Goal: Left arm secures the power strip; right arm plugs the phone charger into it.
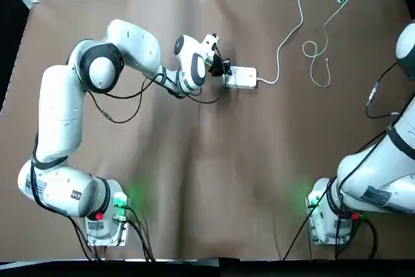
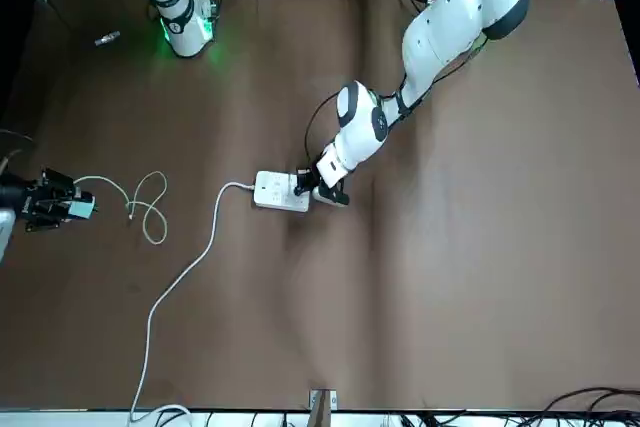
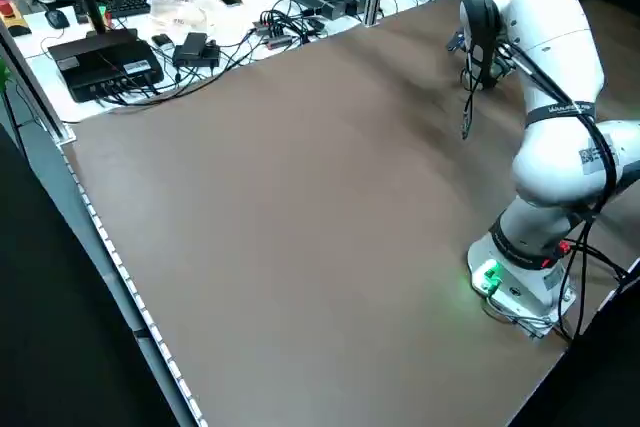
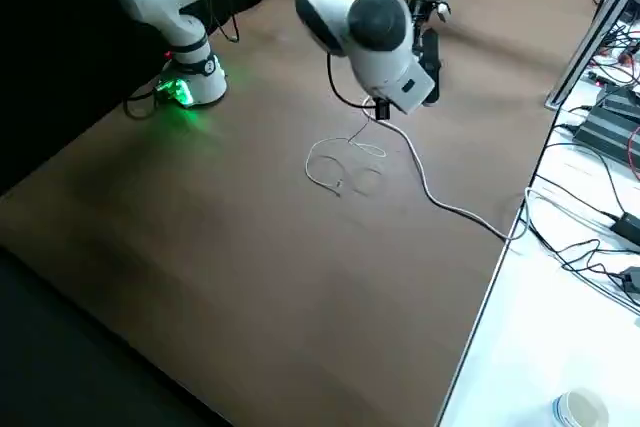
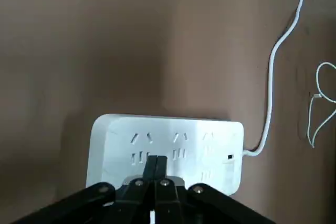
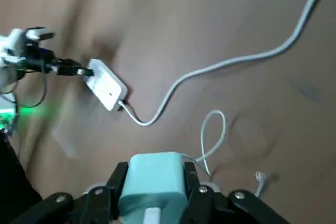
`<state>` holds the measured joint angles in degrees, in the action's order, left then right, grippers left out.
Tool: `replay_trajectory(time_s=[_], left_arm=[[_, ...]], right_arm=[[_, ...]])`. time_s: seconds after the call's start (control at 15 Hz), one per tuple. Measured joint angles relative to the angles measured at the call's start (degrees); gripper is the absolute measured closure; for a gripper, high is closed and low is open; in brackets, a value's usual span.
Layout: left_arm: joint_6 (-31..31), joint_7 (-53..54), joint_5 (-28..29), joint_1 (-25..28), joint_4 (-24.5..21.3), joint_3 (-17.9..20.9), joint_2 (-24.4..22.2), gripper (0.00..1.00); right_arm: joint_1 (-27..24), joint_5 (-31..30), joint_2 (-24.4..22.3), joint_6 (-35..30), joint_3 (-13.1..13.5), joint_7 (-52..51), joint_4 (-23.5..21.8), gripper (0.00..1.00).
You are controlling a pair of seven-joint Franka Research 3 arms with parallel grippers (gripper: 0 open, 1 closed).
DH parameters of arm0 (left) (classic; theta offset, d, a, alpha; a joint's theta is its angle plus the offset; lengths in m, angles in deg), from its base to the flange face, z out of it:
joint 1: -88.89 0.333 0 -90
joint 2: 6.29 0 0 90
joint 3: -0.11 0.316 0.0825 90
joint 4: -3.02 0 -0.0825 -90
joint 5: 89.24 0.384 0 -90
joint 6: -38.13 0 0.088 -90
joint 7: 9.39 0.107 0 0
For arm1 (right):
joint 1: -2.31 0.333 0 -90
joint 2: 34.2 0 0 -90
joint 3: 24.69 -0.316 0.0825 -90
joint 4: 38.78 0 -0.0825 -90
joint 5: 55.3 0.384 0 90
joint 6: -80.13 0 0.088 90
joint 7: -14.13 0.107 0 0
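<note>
Black jaws of the right gripper [image 6: 156, 174] grasp the teal phone charger [image 6: 156, 182] above the brown counter [image 1: 194, 180], its thin white cable [image 1: 316, 50] looping away; the left gripper's [image 5: 156, 163] jaws are clenched against the white power strip [image 5: 168, 148].

Overhead, the top view is looking straight down on the brown table [image 1: 194, 180] the robot's way, while the front view is facing the robot from across it, both taking in the white power strip [image 2: 282, 191]; from raised spots at the two sides, the left and right side views are peering diagonally down, each also catching the cluttered white desk [image 3: 90, 97]. Up close, the left wrist view is hovering over the strip, and the right wrist view is seeing it farther off, past the teal phone charger [image 6: 157, 179]
</note>
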<state>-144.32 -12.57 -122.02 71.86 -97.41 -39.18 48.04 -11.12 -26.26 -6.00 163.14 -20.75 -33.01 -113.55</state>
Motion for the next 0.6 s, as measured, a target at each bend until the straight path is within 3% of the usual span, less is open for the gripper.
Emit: replay_trajectory(time_s=[0.6], left_arm=[[0.0,0.0,0.0,0.0,0.0,0.0,0.0,0.99]], right_arm=[[10.06,-8.62,-2.43,-0.03,-0.03,26.49,1.04,0.52]])
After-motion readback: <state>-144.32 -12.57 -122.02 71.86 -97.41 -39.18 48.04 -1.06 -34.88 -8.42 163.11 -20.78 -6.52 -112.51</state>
